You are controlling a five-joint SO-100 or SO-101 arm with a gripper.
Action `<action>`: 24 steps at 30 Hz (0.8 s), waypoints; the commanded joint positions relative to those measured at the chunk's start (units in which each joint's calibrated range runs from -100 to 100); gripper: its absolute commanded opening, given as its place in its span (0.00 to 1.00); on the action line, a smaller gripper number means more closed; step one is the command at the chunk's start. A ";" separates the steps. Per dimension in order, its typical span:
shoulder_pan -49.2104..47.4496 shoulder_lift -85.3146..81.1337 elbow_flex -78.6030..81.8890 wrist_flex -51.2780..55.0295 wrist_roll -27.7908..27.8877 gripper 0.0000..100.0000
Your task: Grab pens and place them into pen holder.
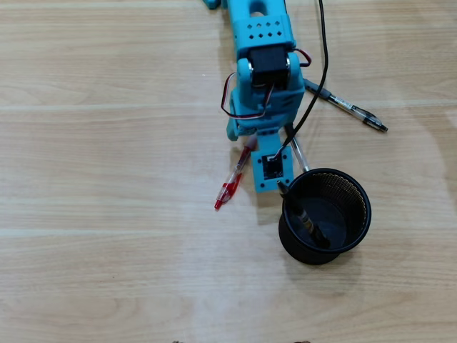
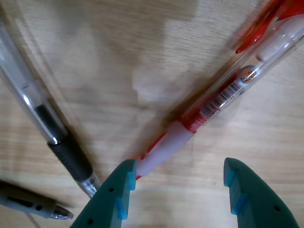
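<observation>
Red translucent plastic marks the red pen (image 1: 230, 187), which lies flat on the table (image 1: 107, 143) just left of the pen holder (image 1: 325, 254) in the overhead view, its clip end pointing down-left and its tip hidden under the teal arm (image 1: 263, 64). In the wrist view this pen (image 2: 223, 95) runs diagonally from upper right to lower left, a barcode label on its clear barrel, and its pale grip section reaches the inner edge of the left teal finger (image 2: 116, 194). The gripper (image 2: 179, 183) is spread wide, its jaws well apart with bare wood between them, and it holds nothing.

One black pen (image 1: 307, 223) stands tilted inside the pen holder, leaning on the rim nearest the arm. A second black pen (image 1: 348, 107) lies on the table up and right of the holder, well apart from it. A third black pen (image 1: 300, 154) shows partly between the arm and the holder's upper rim; in the wrist view a clear-barrelled pen (image 2: 45, 121) with a black grip lies left of the red one, and another dark tip (image 2: 33, 205) shows at the lower left corner.

Pale wood-grain laminate covers the whole table, lit evenly with soft glare patches. Left of the holder the surface is open wood out to the frame edge; below the holder it is likewise bare. A black cable (image 1: 323, 57) runs from the top frame edge down to the camera board on the gripper.
</observation>
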 commanded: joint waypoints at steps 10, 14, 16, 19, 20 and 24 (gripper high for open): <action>-0.01 5.16 -0.42 -7.70 -0.32 0.21; 0.47 6.09 -0.42 -8.73 0.15 0.08; 1.36 6.17 -0.33 -8.99 0.20 0.01; 2.17 5.58 -0.33 -9.08 0.20 0.01; 2.65 5.24 -0.33 -9.08 0.25 0.02; 4.75 3.47 -0.87 -8.99 3.50 0.02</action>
